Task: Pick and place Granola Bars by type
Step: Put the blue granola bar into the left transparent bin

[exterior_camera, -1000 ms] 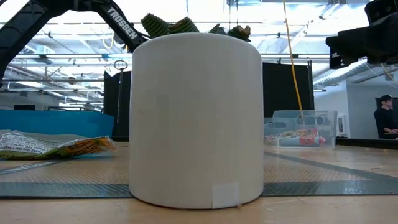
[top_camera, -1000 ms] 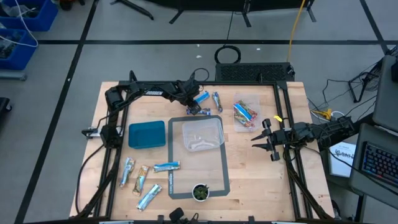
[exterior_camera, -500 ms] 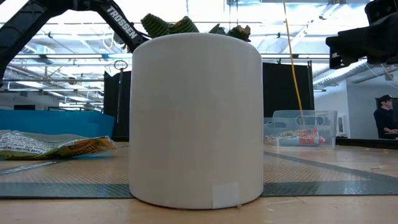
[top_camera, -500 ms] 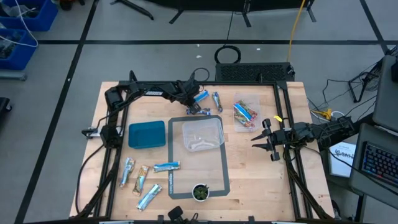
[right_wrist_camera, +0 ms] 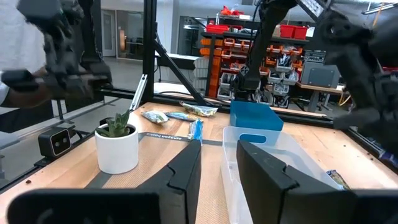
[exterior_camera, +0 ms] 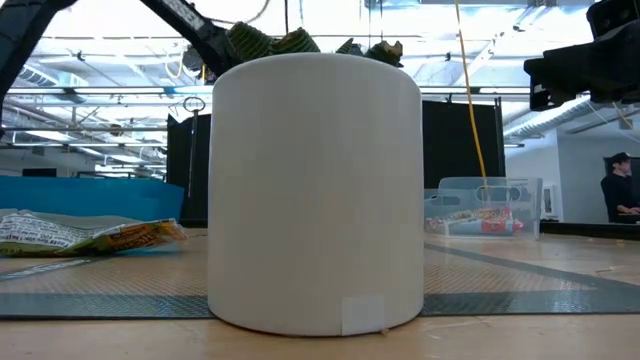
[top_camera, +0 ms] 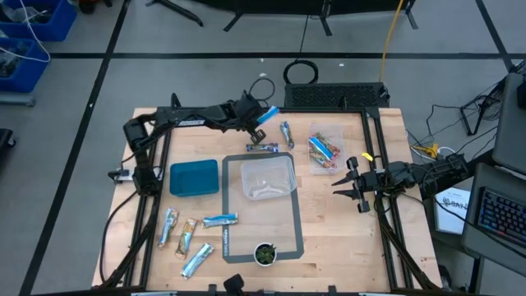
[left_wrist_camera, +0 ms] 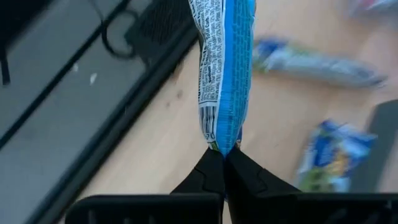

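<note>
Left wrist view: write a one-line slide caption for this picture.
Left end effector shut on the end of a blue granola bar, lifted above the wooden table, other bars blurred beyond.

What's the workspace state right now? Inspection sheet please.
Surface: wooden table with a dark mat.
Job's things: blue granola bar lifted off the table; two bars at the far edge; four front left; some in the small clear bin.
Clutter: blue bin, large clear bin, potted plant.
Grippers: left gripper shut on the bar; right gripper open, idle at the right side.
Cables: yellow cable, black coil.
Surroundings: blue crates, keyboard.
</note>
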You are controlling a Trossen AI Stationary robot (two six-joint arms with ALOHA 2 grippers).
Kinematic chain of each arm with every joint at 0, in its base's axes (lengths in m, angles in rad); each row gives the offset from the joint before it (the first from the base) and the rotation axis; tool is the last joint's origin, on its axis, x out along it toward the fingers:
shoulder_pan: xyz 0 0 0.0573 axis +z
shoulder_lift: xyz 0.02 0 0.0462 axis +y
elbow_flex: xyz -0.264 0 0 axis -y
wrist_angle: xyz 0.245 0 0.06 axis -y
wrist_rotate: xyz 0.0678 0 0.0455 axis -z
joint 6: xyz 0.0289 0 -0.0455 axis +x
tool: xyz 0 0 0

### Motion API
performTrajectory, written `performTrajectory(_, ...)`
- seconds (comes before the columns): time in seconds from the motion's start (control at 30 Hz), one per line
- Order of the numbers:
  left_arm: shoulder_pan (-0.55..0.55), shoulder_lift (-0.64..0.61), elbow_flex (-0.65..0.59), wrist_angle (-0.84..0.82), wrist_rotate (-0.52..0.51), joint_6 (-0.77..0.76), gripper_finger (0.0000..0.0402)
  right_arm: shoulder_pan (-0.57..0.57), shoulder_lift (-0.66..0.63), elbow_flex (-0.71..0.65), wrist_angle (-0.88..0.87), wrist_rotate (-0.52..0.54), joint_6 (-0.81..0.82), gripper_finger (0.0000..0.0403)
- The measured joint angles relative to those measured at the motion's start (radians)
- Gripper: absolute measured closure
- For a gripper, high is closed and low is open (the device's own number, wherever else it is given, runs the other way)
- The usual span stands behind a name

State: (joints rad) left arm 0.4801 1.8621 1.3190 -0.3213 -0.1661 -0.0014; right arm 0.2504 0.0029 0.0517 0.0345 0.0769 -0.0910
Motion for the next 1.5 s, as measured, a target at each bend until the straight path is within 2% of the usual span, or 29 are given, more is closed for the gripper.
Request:
performTrajectory(0.3,-0.149,-0.148,0.000,0.044,-0.035,0.081,0.0400,0.000,0.000,0.000,0.000,0.000,0.000,0.0308)
performTrajectory(0.6,-0.344,-0.251,0.000,0.050,-0.153,0.123,0.0400,0.000,0.000,0.000,0.000,0.000,0.000,0.0309)
performTrajectory(1.1,-0.459,-0.290,-0.001,0.051,-0.199,0.077,0.0401,0.000,0.000,0.000,0.000,0.000,0.000,0.0309)
performTrajectory(1.23,-0.485,-0.291,-0.047,0.134,-0.199,0.080,0.0401,0.000,0.000,0.000,0.000,0.000,0.000,0.0307)
performTrajectory(1.3,-0.495,-0.312,-0.089,0.187,-0.163,0.083,0.0401,0.000,0.000,0.000,0.000,0.000,0.000,0.0308)
performTrajectory(1.5,-0.517,-0.420,-0.287,0.426,-0.122,0.077,0.0401,0.000,0.000,0.000,0.002,0.000,0.000,0.0307)
